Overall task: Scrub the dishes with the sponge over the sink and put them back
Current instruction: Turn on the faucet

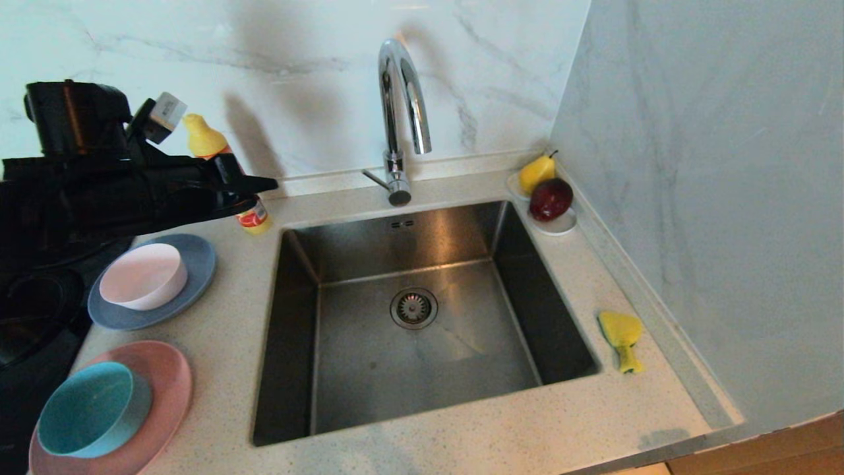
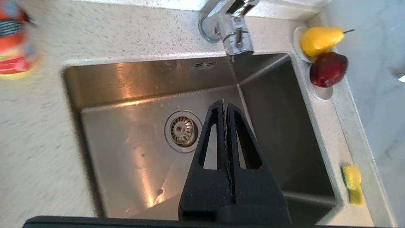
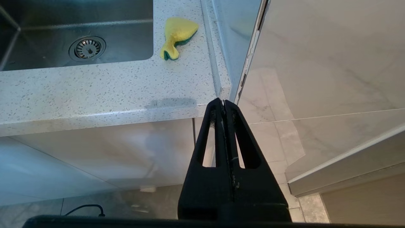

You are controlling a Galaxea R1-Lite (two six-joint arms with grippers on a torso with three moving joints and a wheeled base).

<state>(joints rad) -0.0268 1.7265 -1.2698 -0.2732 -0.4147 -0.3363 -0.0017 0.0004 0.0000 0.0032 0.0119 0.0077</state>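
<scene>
Dishes sit in two stacks on the speckled counter (image 1: 217, 343) left of the sink (image 1: 369, 369). Nearest the robot, the teal bowl (image 1: 89, 409) stands upright on the pink plate (image 1: 161, 389), its mouth facing up. Just behind them the pale pink-white bowl (image 1: 145, 276) rests upright on the blue-grey plate (image 1: 198, 264). The sink fills the middle of the counter, with a round strainer drain (image 1: 413, 307) in its floor and nothing else in it.

On the counter strip right of the sink lies the sponge (image 1: 622, 338), yellow with a green edge, twisted at its near end, close to the side wall and well apart from the dishes. The right gripper (image 3: 224, 103) hangs higher than the counter top, its jaws pressed together and holding nothing.

Farther back, the left gripper (image 1: 254, 188) reaches in from the left above the blue-grey plate, its fingers closed flat against each other and empty; the left wrist view looks down into the sink. Behind it stands a yellow-capped bottle (image 1: 254, 216) near the back wall. The chrome tap (image 1: 402, 112) rises behind the sink, and in the far right corner a small white saucer (image 1: 560, 225) carries a yellow pear (image 1: 535, 173) and a dark red apple (image 1: 550, 199).
</scene>
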